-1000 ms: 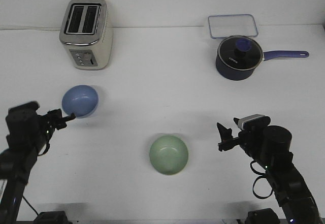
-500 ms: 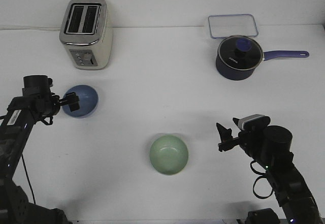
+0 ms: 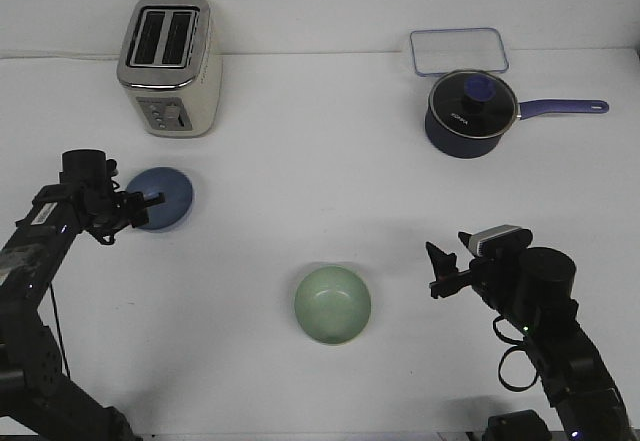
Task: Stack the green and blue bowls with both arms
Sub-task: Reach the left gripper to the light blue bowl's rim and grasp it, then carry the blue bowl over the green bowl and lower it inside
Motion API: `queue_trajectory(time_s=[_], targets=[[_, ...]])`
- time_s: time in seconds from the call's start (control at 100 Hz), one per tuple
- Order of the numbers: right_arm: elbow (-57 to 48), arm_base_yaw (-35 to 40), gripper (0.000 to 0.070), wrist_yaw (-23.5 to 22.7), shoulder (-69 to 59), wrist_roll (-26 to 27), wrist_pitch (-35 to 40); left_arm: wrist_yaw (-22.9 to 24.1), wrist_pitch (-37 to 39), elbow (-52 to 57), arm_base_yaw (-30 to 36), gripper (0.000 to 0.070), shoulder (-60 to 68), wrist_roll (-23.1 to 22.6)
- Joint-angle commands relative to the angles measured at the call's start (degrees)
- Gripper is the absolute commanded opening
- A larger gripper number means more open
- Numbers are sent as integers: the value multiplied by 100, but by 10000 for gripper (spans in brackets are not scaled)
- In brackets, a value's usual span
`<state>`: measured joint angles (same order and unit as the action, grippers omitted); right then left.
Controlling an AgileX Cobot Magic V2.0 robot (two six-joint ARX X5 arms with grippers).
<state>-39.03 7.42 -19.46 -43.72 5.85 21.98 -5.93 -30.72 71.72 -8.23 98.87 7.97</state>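
The blue bowl sits at the left of the table, tilted a little. My left gripper is at its left rim, with the fingers closed across the rim. The green bowl stands upright and empty at the front middle of the table, apart from both arms. My right gripper is open and empty, held to the right of the green bowl about a bowl's width away.
A cream toaster stands at the back left, behind the blue bowl. A dark navy saucepan with a glass lid and a clear lidded container stand at the back right.
My left arm has reached forward and in over the blue bowl's left rim. The bowl now looks darker and flatter, tilted. The right arm and the green bowl have not moved.
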Motion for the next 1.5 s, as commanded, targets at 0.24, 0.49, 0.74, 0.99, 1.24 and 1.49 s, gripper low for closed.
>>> queue_trajectory(time_s=[0.24, 0.49, 0.74, 0.99, 1.24, 1.49], targets=[[-42, 11, 441, -22, -15, 44, -48, -310, 13, 289, -33, 14, -153, -157], [-42, 11, 441, -22, -20, 46, -50, -1578, -389, 514, 90, 14, -1115, -151], [-42, 11, 441, -22, -20, 44, -50, -1718, -1091, 514, 1067, 14, -2002, -326], [-42, 11, 441, -24, -20, 44, -48, -1703, -1266, 514, 2948, 14, -1843, -251], [-42, 11, 441, -22, -20, 44, -48, -1587, -1150, 514, 4223, 14, -1095, -227], [-42, 11, 441, -20, -20, 42, -50, -1453, -734, 514, 4721, 14, -549, -168]])
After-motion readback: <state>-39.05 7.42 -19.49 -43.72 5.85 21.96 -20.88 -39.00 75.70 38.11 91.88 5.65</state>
